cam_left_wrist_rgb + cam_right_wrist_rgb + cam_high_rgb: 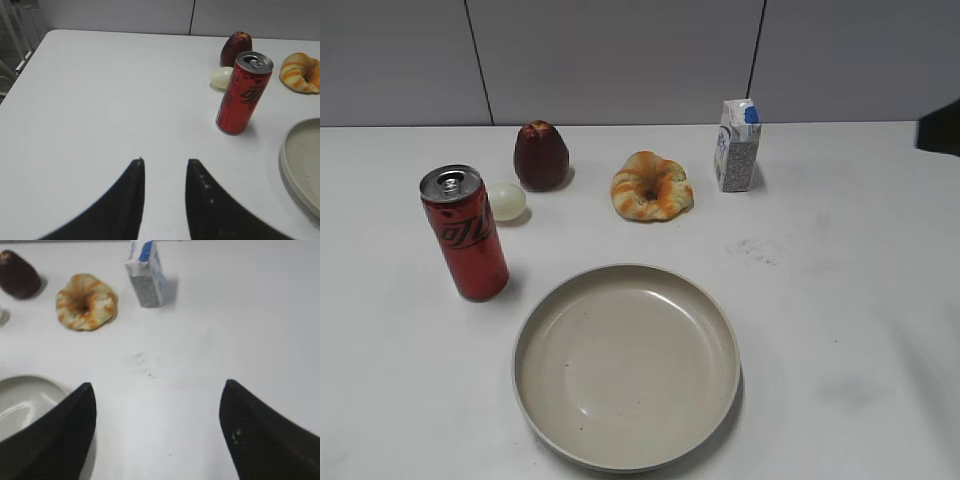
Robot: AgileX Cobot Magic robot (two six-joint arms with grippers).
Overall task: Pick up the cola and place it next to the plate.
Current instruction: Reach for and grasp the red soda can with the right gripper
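Observation:
The cola (464, 233) is a tall slim red can standing upright on the white table, left of and a little behind the plate (626, 366), a large round beige dish at front centre. The can also shows in the left wrist view (243, 93), ahead and to the right of my left gripper (165, 161), which is open and empty above bare table. The plate's rim shows at that view's right edge (300, 165). My right gripper (157, 385) is wide open and empty, with the plate's edge (25, 395) at its left finger. Only the right gripper's tip shows in the exterior view, at the right edge.
Behind the can lie a small pale egg-like ball (506, 201) and a dark red fruit (540, 155). A round orange-white bread (651, 186) and a small white-blue carton (737, 146) stand at the back centre. The table's left edge shows in the left wrist view (20, 75).

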